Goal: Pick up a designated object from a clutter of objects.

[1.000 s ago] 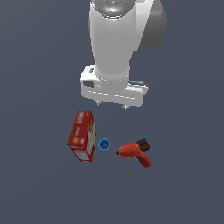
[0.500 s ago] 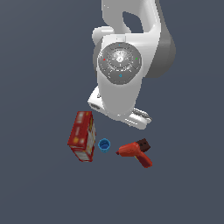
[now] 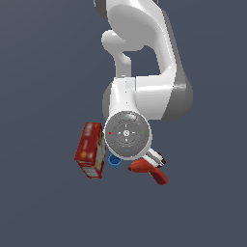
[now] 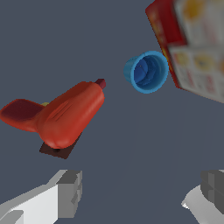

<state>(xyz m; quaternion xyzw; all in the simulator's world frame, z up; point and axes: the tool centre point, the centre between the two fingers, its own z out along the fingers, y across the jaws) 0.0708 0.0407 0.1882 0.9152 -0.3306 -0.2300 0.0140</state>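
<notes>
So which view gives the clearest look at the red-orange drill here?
The wrist view: the red-orange drill shows whole there, body, handle and tip, lying partly over a small dark brown block. In the exterior view the arm's wrist covers part of it; most of it still shows.

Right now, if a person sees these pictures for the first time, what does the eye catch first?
In the exterior view the big white arm fills the middle and hangs low over a small group of things. In the wrist view the red-orange drill lies on its side, with a small dark brown block partly under it. The blue cup lies between the drill and the red carton, and the open fingers stand apart.
</notes>
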